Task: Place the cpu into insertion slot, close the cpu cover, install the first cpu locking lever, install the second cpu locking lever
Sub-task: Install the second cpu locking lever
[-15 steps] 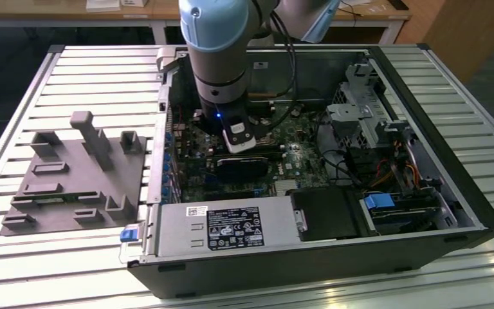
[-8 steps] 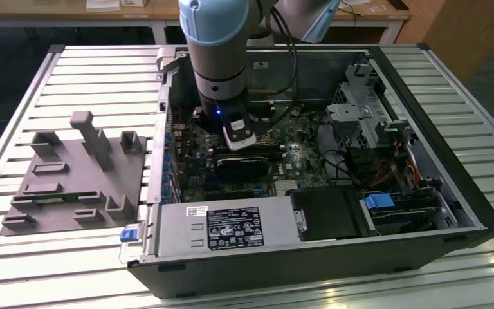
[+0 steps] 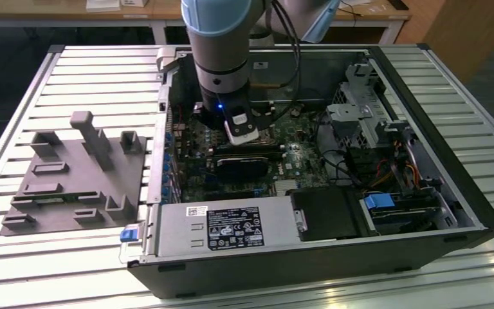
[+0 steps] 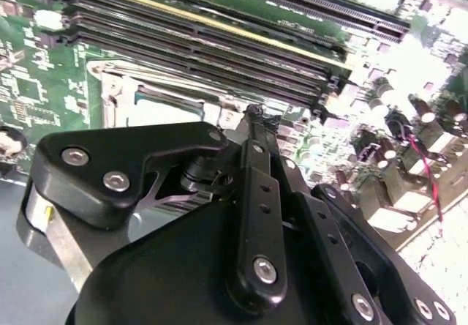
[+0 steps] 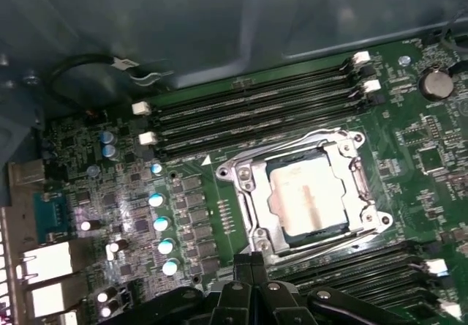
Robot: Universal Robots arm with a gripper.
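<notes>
Cpu [image 5: 306, 199], its silvery-beige top facing up, sits inside the insertion slot [image 5: 248, 226] on the green circuit board [image 5: 409, 131]. The grey cpu cover [image 5: 352, 165] lies closed around it as a frame. Long black memory slots [image 5: 256, 113] run beside the socket. The gripper [image 5: 252, 260] hovers just beside the socket's edge, fingers pressed together, holding nothing.

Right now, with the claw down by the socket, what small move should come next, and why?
Probably nudge the locking lever nearest the claw down toward its catch. The cpu already sits in the insertion slot, the cpu cover lies flat around it, and the shut claw holds nothing. Whether that lever is latched, I cannot tell.
</notes>
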